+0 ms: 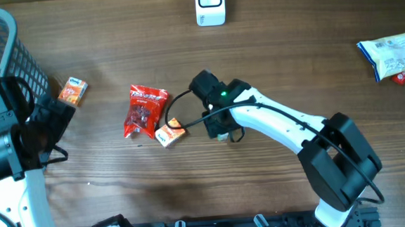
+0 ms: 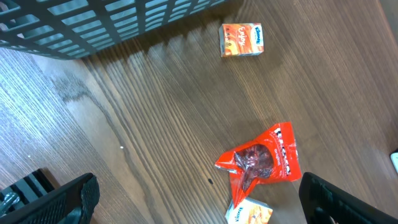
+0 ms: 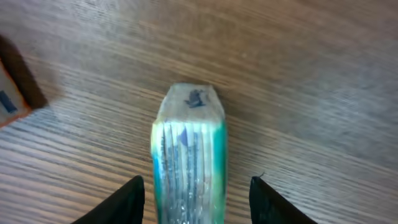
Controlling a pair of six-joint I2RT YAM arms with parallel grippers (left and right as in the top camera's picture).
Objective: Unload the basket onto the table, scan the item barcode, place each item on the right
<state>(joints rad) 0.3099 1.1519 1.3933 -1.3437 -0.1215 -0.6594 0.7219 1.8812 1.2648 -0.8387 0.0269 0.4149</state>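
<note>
A narrow teal and white packet [image 3: 188, 155] stands on edge on the wooden table, seen end-on in the right wrist view. My right gripper [image 3: 197, 199] straddles it, one black fingertip [image 3: 132, 200] on each side, with a thin gap between each tip and the packet, so it is open around it. From overhead the right gripper [image 1: 221, 128] covers the packet at the table's middle. A white scanner [image 1: 210, 4] stands at the far edge. My left gripper [image 2: 199, 199] hangs wide open over bare table at the left, holding nothing.
A red snack bag [image 1: 144, 110] and a small orange box [image 1: 170, 132] lie just left of the right gripper. Another orange box [image 1: 73, 91] sits beside the grey-green plastic basket [image 1: 5, 48]. A blue-white package [image 1: 395, 54] lies far right.
</note>
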